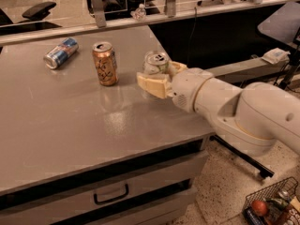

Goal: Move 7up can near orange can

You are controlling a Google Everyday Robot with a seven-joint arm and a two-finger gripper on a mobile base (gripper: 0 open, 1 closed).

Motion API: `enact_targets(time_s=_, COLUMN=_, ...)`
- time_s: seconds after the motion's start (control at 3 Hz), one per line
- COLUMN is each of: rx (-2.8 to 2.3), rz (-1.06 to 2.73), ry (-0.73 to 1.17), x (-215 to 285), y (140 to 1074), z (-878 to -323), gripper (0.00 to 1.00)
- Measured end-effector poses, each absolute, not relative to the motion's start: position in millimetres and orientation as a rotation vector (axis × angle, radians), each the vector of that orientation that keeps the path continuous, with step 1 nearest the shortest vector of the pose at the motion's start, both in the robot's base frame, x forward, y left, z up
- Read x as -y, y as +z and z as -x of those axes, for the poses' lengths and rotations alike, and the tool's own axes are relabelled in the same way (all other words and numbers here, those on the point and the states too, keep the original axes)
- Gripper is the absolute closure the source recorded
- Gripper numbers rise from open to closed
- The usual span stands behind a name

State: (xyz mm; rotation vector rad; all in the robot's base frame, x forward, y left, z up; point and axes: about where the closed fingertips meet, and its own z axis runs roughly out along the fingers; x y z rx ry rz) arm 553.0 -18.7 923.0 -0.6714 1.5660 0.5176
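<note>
Grey table (pixel 70 125), office chairs behind. Gripper (pixel 159 77) sat over the table's right part, fingers clamped round the 7up can (pixel 155 62). That can was upright, near the orange can (pixel 105 63) and to its right, not touching. Blue can (pixel 61 53) lay on its side further left. Probably late carry step. Next: set it down level, then let go without nudging the orange can.
</note>
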Motion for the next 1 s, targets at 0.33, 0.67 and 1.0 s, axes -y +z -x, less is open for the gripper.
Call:
enact_targets(time_s=0.33, rx=-1.538, rz=0.77, ry=0.532, x=-8.4, y=926.4, z=-573.3, gripper=1.0)
enact_targets(time_s=0.67, rx=-1.555, rz=0.843, ry=0.555, x=-28.8, y=911.1, z=-599.8, gripper=1.0)
enact_targets(time_s=1.0, rx=-1.575, rz=0.858, ry=0.557, x=-32.3, y=900.2, z=-612.2, gripper=1.0)
